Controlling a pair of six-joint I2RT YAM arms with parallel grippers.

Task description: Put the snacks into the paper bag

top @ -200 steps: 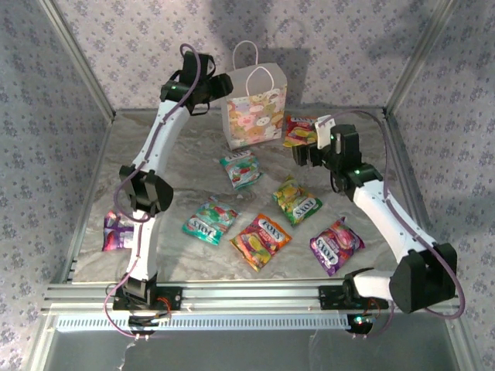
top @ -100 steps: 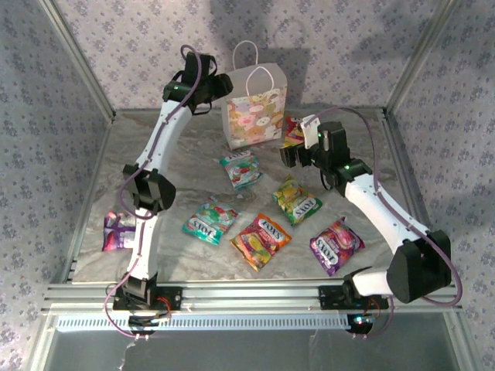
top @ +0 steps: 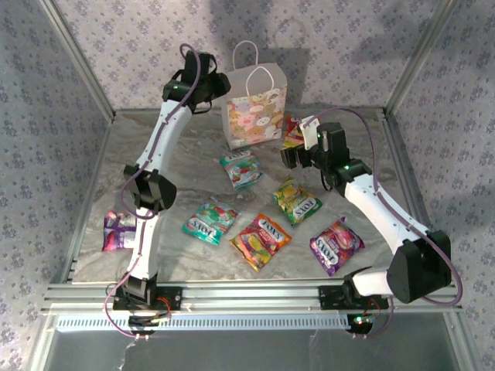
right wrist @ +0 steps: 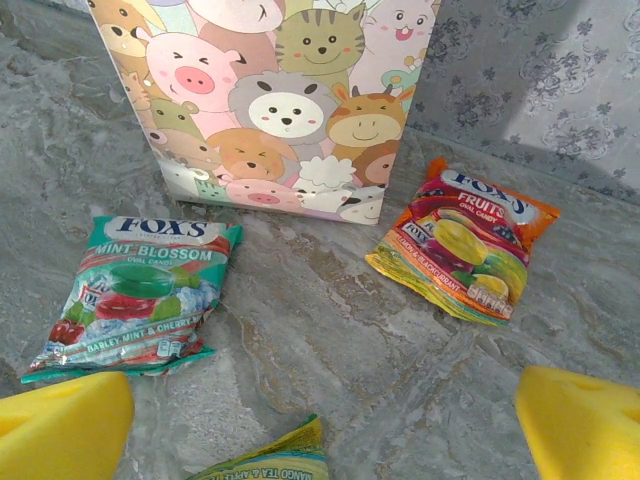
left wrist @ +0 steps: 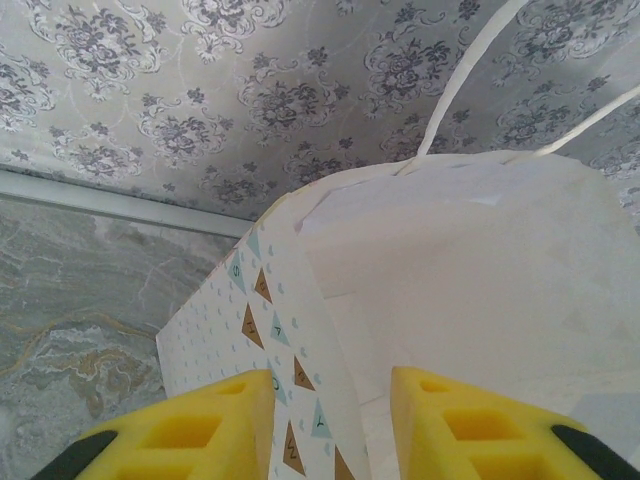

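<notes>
The white paper bag (top: 254,108) with its cartoon animal print stands upright at the back of the table. My left gripper (left wrist: 330,420) is at the bag's top left. It is open, with its yellow fingers (left wrist: 200,430) either side of the bunting-patterned side wall (left wrist: 270,330), one outside and one inside the bag. Several snacks lie flat on the table. My right gripper (right wrist: 325,425) hovers open and empty in front of the bag (right wrist: 270,100), between a teal packet (right wrist: 135,295) and a red-orange packet (right wrist: 465,240). A yellow-green packet (right wrist: 270,462) lies just beneath it.
More packets lie nearer the front: teal (top: 209,220), red-orange (top: 261,240) and purple (top: 336,244). Another purple one (top: 116,230) sits by the left arm's lower link near the left edge. Patterned walls and metal frame posts close in the table.
My right gripper has swung left, closer to the front of the bag, then held still. The left arm stays at the bag's top left.
</notes>
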